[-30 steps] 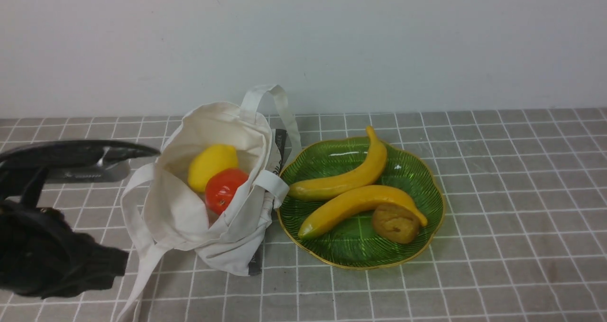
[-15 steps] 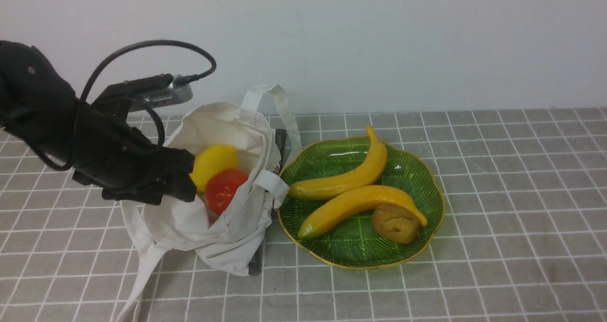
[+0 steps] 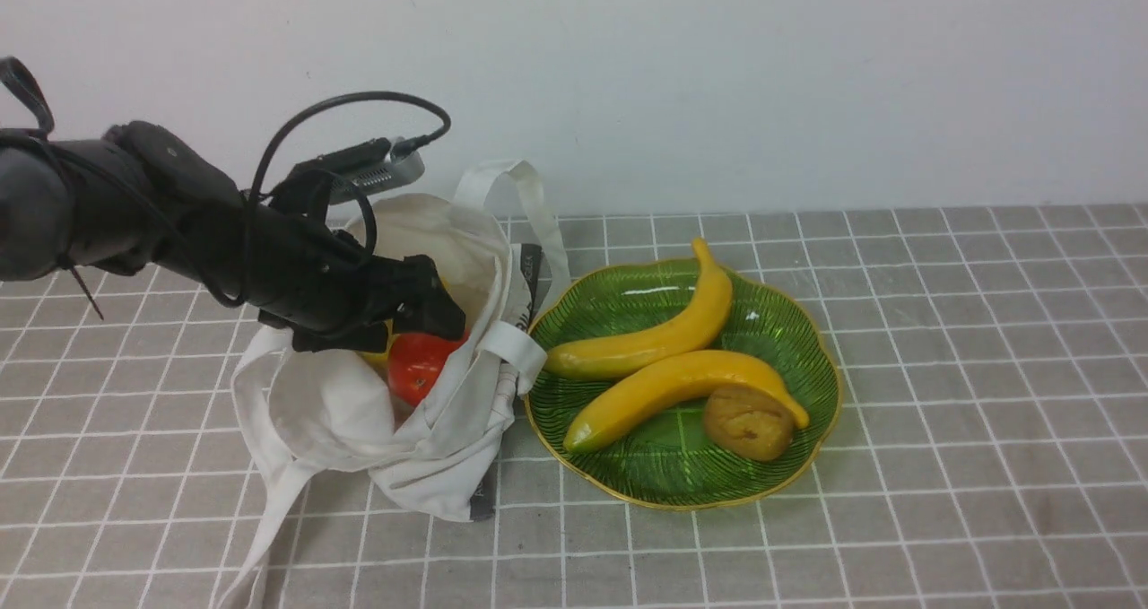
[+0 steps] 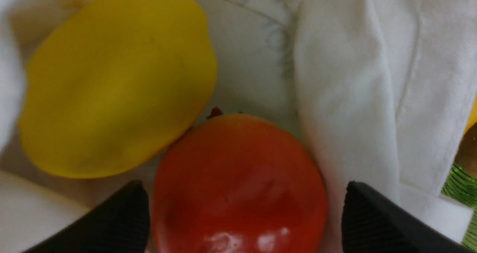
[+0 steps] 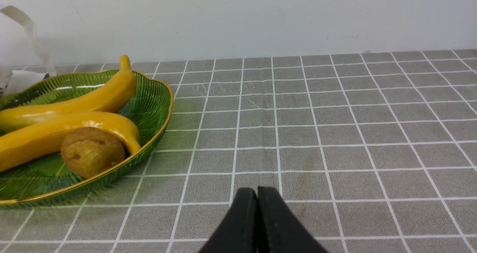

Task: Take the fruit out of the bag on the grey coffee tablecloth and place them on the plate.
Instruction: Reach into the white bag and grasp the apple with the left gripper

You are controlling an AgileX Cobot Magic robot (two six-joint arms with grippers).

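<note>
Red-orange glossy fruit [image 4: 238, 186], plain yellow lemon [image 4: 115, 81], cream bag [image 4: 346, 78]

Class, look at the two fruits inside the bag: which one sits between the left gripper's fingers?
The red-orange fruit: the left gripper has an open finger on either side of it. The yellow lemon lies touching it, outside the fingers.

Front camera looks forward, downward; close wrist cameras both catch the plate [image 5: 158, 100].
</note>
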